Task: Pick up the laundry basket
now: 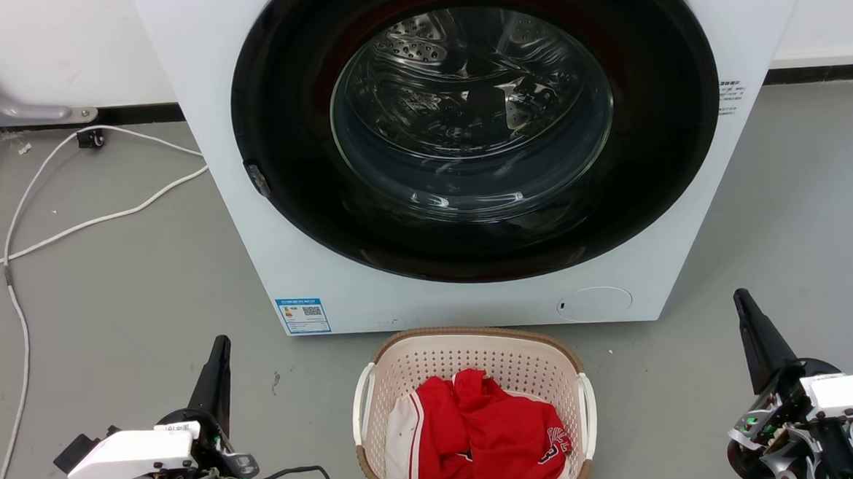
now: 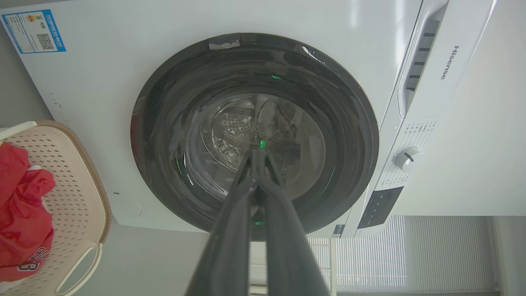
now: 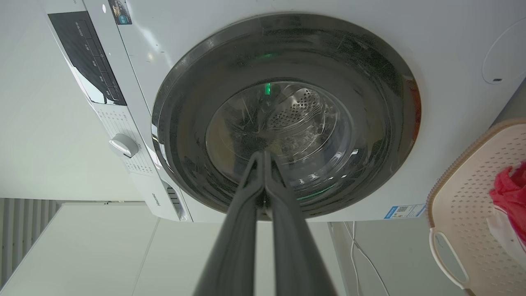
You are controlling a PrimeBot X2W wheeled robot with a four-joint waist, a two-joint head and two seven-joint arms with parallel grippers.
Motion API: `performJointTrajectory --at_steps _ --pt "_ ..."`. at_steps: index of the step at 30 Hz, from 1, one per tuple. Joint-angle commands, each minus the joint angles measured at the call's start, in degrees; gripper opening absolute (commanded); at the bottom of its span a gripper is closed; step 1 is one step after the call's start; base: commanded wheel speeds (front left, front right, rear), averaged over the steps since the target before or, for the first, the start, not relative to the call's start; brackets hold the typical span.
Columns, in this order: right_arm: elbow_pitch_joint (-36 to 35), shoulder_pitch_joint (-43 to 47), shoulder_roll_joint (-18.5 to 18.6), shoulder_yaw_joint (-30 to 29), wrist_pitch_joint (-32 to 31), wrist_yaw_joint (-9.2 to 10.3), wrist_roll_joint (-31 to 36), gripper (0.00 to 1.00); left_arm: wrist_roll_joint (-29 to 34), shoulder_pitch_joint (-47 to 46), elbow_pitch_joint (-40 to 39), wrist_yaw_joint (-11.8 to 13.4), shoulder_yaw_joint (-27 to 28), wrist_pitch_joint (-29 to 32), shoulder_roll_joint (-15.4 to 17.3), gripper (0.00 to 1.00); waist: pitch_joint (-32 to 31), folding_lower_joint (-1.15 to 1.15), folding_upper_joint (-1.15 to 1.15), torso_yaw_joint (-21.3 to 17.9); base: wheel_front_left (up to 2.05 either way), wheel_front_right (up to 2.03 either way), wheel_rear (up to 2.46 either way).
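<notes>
The laundry basket (image 1: 469, 354), cream with perforated walls, a brown rim and white side handles, stands on the floor in front of the washing machine, with red and white clothes (image 1: 480, 430) inside. It also shows at the left edge of the left wrist view (image 2: 70, 176) and at the right edge of the right wrist view (image 3: 464, 205). My left gripper (image 1: 220, 345) is shut and empty, well to the basket's left. My right gripper (image 1: 742, 297) is shut and empty, well to the basket's right. Both point toward the machine, fingertips touching (image 2: 257, 153) (image 3: 263, 155).
A white front-loading washing machine (image 1: 265, 226) with its dark round door (image 1: 309, 224) stands right behind the basket. White cables (image 1: 68, 229) trail over the grey floor at the left. A thin black cable (image 1: 300, 471) lies beside my left wrist.
</notes>
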State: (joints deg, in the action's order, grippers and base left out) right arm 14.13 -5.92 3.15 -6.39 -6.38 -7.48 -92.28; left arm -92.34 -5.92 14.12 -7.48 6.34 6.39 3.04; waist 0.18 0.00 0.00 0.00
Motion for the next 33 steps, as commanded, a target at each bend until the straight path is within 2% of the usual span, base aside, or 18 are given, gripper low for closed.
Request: performJointTrajectory --at_steps 1,33 --pt "0.10 -0.65 -0.21 -0.08 -0.20 -0.02 0.04 0.00 0.21 -0.62 0.07 -0.02 0.19 0.15 -0.03 0.00 0.00 0.00 0.00 0.00 0.00 0.00 0.00" --pt "0.09 -0.66 -0.25 -0.15 -0.26 -0.02 0.14 0.00 0.26 -0.63 0.07 -0.01 0.24 0.23 -0.08 0.00 0.00 0.00 0.00 0.00 0.00 0.00 0.00"
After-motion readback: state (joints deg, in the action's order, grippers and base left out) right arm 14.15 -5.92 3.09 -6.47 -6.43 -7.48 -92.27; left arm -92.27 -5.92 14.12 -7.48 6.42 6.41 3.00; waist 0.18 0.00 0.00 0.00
